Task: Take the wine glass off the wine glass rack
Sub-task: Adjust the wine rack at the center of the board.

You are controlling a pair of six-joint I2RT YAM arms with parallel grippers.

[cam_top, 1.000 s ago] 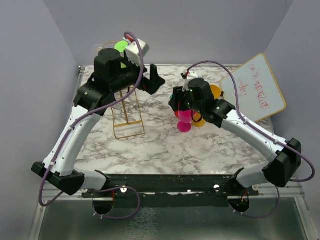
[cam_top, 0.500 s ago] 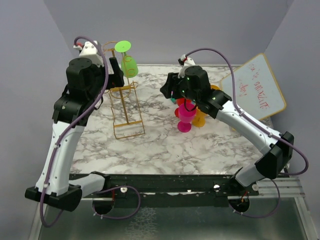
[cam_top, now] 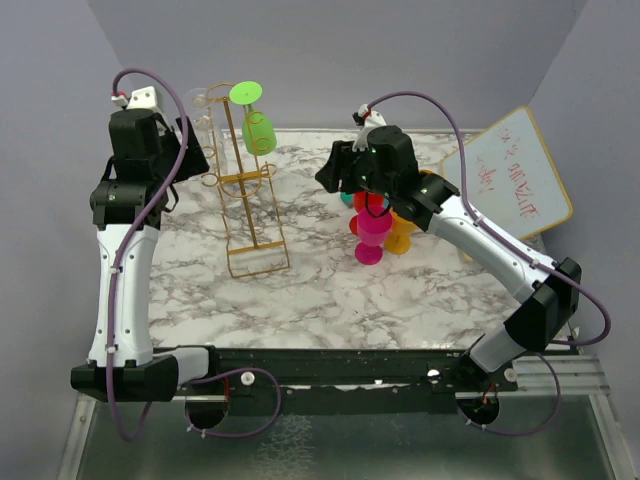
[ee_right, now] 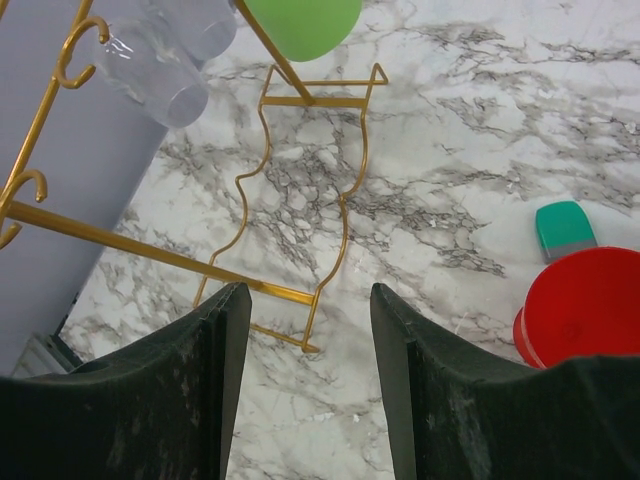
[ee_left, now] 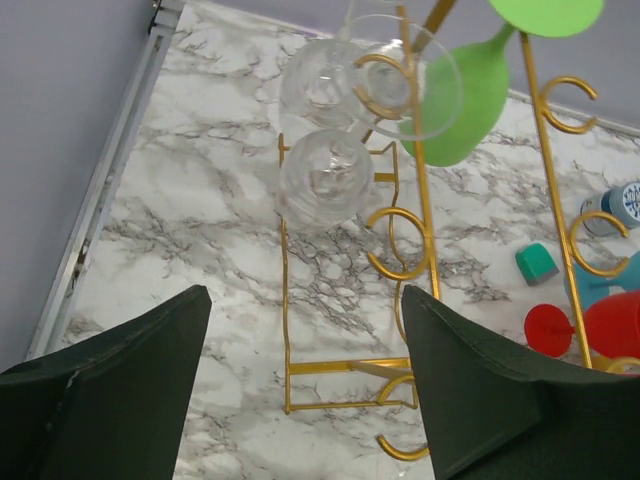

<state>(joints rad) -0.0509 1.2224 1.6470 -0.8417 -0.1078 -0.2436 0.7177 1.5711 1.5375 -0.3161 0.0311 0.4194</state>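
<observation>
The gold wire wine glass rack (cam_top: 252, 205) stands on the marble table at the back left. A green wine glass (cam_top: 256, 128) hangs upside down near its top, and clear wine glasses (ee_left: 325, 178) hang beside it. My left gripper (cam_top: 188, 152) is open and empty, held high just left of the rack. In the left wrist view it (ee_left: 303, 300) looks down on the rack's base (ee_left: 335, 365). My right gripper (cam_top: 332, 176) is open and empty to the right of the rack. In the right wrist view it (ee_right: 307, 300) hangs above the rack's base (ee_right: 300, 200), with the green glass (ee_right: 305, 20) at the top edge.
A pink goblet (cam_top: 369, 236), red and orange cups (cam_top: 402, 232) and a small teal object (ee_right: 565, 228) stand under the right arm. A red cup (ee_right: 582, 305) is close to the right fingers. A whiteboard (cam_top: 510, 175) leans at the back right. Grey walls enclose the table.
My left gripper has pulled back from over the rack to its left side, empty. My right gripper has shifted a little left toward the rack. The green glass still hangs.
</observation>
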